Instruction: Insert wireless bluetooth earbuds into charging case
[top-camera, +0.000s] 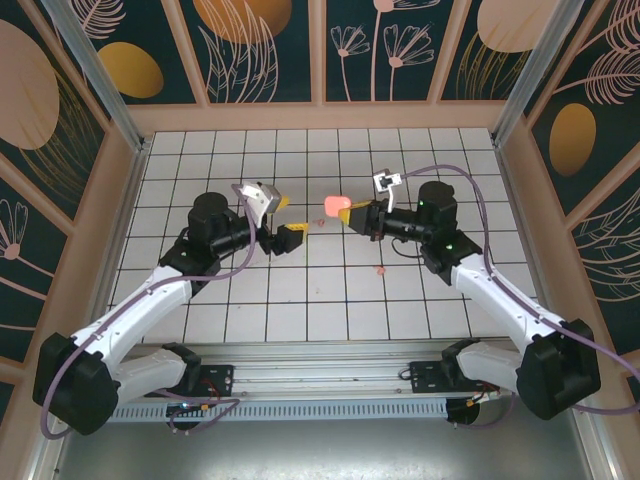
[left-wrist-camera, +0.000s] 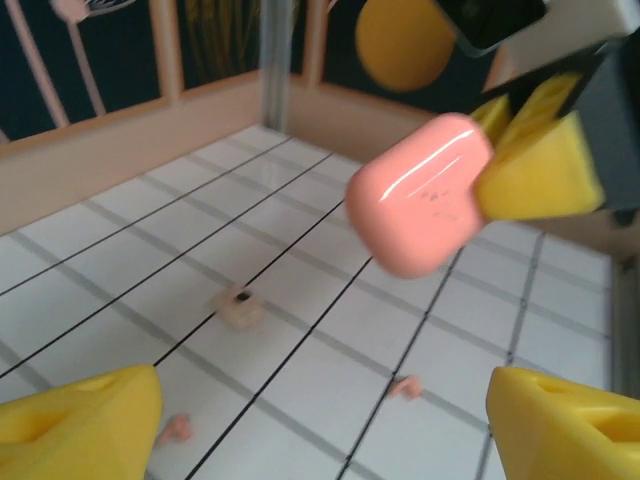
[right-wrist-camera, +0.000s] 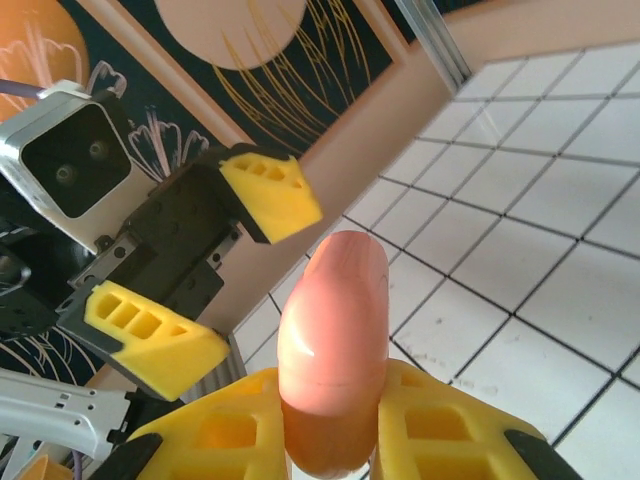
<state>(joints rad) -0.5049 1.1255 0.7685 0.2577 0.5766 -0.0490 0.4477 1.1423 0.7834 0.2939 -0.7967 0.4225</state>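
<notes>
In the left wrist view, the yellow fingers (left-wrist-camera: 80, 420) of the left gripper (left-wrist-camera: 322, 400) ran off the frame at 7 and 5 o'clock. The earbuds (left-wrist-camera: 238, 306) were too blurred to show stems. The pink case (right-wrist-camera: 335, 320) had its lower end hidden at 6 o'clock between the fingers (right-wrist-camera: 450, 420) of the right gripper (right-wrist-camera: 335, 425).

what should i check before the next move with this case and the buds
1. Grip on case: ok. The right gripper is shut on the pink charging case, holding it above the table.
2. Left gripper ready: ok. It is open, with nothing between its fingers.
3. Clearance: ok. The left gripper faces the case without touching it.
4. Lid open: not ok. The case looks closed.
5. Earbuds loaded: not ok. A beige earbud, a pink earbud and a second pink earbud lie on the table.
6. Fourth earbud located: cannot tell.
</notes>
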